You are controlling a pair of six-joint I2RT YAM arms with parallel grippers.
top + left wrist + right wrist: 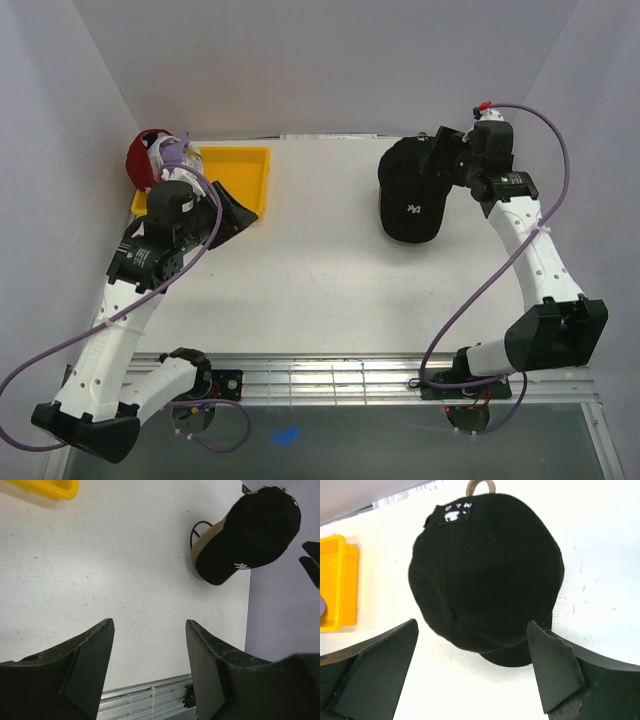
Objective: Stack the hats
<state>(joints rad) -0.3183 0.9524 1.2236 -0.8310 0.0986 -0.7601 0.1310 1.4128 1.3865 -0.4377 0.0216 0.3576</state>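
Overhead, the black cap (410,205) lies on the white table (320,300) at the far right, its white logo on the side toward the arm bases. The right gripper (447,152) hangs over the cap's rear edge, on the far side of the crown. In the right wrist view its two dark fingers (375,665) stand spread as wide as the crown itself, one on each side, with the cap filling the space between and beyond them. They grip nothing; the fabric does not look pinched.

A tan cap (200,547) sits under the black one, showing as a tan rim along its edge in the left wrist view and as a strap loop past its back in the right wrist view.

Well apart, at the far left, the left gripper (150,625) is partly open and empty, with only bare table between its fingers. From above it hovers at the near edge of the yellow tray (250,175). The dark red cap (140,155) rests at the tray's far left corner, just beyond this gripper, and a bit of the lavender cap (176,152) shows beside it, partly hidden by the arm.
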